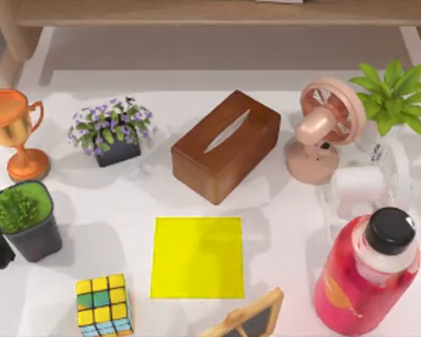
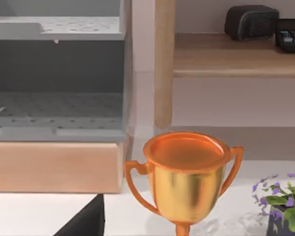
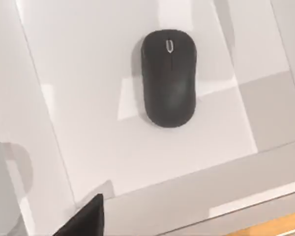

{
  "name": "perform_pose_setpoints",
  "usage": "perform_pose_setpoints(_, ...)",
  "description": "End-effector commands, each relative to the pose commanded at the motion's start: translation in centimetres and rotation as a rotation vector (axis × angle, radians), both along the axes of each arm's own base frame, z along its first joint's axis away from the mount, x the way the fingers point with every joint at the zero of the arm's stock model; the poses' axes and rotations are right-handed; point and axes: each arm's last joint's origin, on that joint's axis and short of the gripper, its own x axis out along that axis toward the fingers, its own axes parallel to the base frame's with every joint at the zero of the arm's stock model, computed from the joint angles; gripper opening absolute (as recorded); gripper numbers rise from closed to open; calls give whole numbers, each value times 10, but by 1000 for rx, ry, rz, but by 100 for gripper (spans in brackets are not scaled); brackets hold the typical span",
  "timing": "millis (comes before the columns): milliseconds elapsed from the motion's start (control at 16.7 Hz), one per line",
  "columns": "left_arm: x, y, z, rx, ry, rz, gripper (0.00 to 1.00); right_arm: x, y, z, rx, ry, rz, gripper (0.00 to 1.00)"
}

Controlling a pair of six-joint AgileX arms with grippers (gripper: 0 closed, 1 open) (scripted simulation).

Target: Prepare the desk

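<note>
The desk (image 1: 288, 210) is the biggest thing here. It is a wide, flat, white top with a little shine, and it lies under everything in the top view. I think it is hard, stiff and far too heavy to lift. It looks smooth, so things may slide on it. Nobody needs to grab the desk. The small things on it are the ones to take hold of.

A wooden shelf (image 1: 217, 10) runs along the far edge. Next in size comes the red bottle (image 1: 368, 270) with a black cap, near the right side. It stands tall, so it could tip. The brown tissue box (image 1: 226, 145) sits in the middle, and the yellow mat (image 1: 197, 257) lies flat just in front of it.

The pink fan (image 1: 323, 130) and the gold cup (image 1: 14, 130) stand farther back, one on each side. Small plants in pots and a color cube (image 1: 104, 305) are the little things.

In the right wrist view a black mouse (image 3: 168, 77) lies on a white top. It looks light and smooth. I would hold it by its two long sides.

I cannot tell if the grippers are open or closed.
</note>
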Motion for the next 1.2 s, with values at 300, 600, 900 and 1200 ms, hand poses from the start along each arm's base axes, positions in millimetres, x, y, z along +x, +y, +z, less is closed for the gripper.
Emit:
perform_pose_setpoints(300, 0, 0, 0, 0, 0, 0, 100, 72, -27, -82, 82, 213, 40, 100)
perform_pose_setpoints(600, 0, 0, 0, 0, 0, 0, 100, 97, -29, -128, 119, 282, 72, 100)
perform_pose_setpoints(900, 0, 0, 0, 0, 0, 0, 100, 98, -28, -129, 120, 280, 74, 100)
perform_pose_setpoints(1200, 0, 0, 0, 0, 0, 0, 100, 96, -31, -132, 120, 280, 72, 100)
